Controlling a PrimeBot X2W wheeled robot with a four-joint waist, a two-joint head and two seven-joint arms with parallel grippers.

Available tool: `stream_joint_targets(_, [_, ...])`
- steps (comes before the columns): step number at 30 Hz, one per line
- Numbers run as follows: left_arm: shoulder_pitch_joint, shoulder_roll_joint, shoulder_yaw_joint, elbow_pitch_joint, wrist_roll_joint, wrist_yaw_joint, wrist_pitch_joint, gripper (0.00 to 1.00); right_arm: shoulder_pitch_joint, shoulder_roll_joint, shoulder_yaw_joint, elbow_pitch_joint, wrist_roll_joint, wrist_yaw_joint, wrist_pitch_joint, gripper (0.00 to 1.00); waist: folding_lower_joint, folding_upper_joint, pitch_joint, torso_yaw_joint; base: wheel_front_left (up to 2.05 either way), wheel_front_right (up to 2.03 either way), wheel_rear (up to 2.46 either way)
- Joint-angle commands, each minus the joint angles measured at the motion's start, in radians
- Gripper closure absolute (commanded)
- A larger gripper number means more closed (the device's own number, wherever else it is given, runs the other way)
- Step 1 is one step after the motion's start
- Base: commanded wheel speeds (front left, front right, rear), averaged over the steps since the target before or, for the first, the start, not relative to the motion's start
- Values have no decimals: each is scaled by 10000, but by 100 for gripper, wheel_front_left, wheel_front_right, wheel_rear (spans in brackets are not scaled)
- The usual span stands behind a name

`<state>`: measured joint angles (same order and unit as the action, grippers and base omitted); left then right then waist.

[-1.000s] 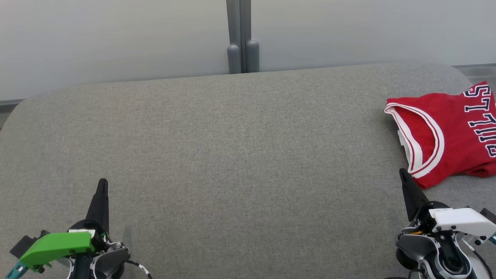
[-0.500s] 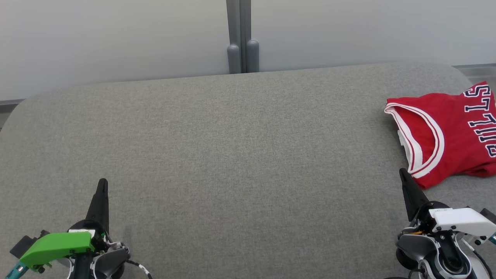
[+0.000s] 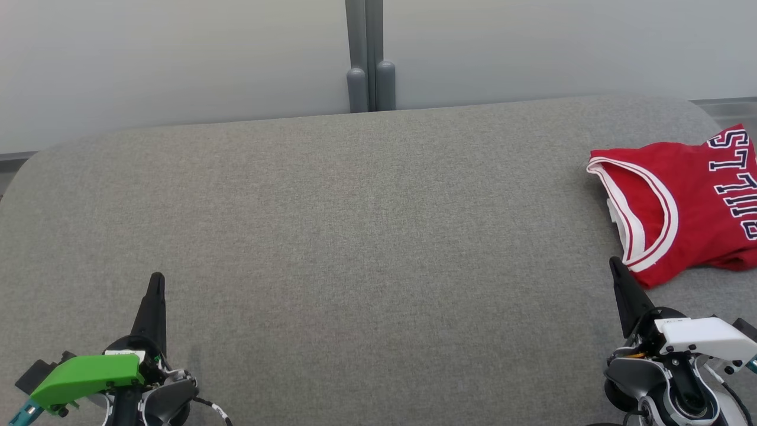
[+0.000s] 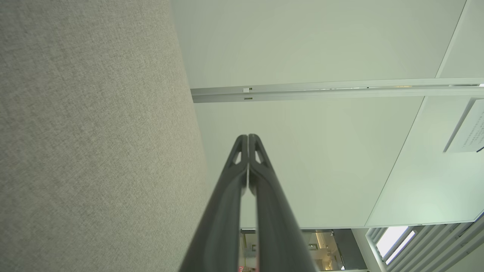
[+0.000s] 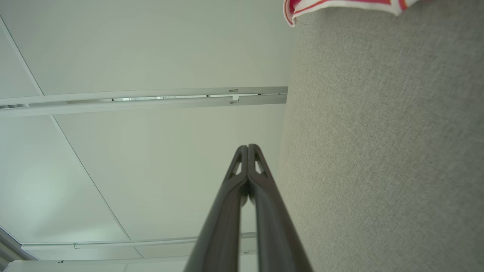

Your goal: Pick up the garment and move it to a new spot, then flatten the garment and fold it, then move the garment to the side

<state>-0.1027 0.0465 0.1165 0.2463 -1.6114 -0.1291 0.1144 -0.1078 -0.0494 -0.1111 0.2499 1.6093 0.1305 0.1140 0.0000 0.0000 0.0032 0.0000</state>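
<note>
The garment (image 3: 686, 201), a red sleeveless jersey with white trim and dark lettering, lies folded at the right edge of the grey table (image 3: 355, 236) and runs out of the head view. A strip of the garment's white hem (image 5: 340, 7) shows at the top of the right wrist view. My right gripper (image 3: 615, 263) rests at the lower right, shut and empty, its tips just short of the jersey's near edge. At the lower left my left gripper (image 3: 157, 278) is shut too, holding nothing, far from the jersey. Both wrist views show the fingertips (image 4: 248, 138) (image 5: 248, 147) pressed together.
The table has a rounded far edge with a pale wall behind it. A grey double post (image 3: 369, 59) stands behind the middle of the far edge. The grey cloth surface stretches wide between the two grippers.
</note>
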Motion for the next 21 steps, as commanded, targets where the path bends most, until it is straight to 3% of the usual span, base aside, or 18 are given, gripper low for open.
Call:
stream_joint_targets(1, [-138, 70, 18, -25, -25, -29, 49, 100, -80, -11, -10, -52, 70, 4, 11, 100, 0, 0, 0, 0, 0, 0, 0])
stream_joint_targets(21, [-138, 70, 18, -24, -25, -29, 49, 100, -80, -11, -10, -52, 70, 4, 11, 100, 0, 0, 0, 0, 0, 0, 0])
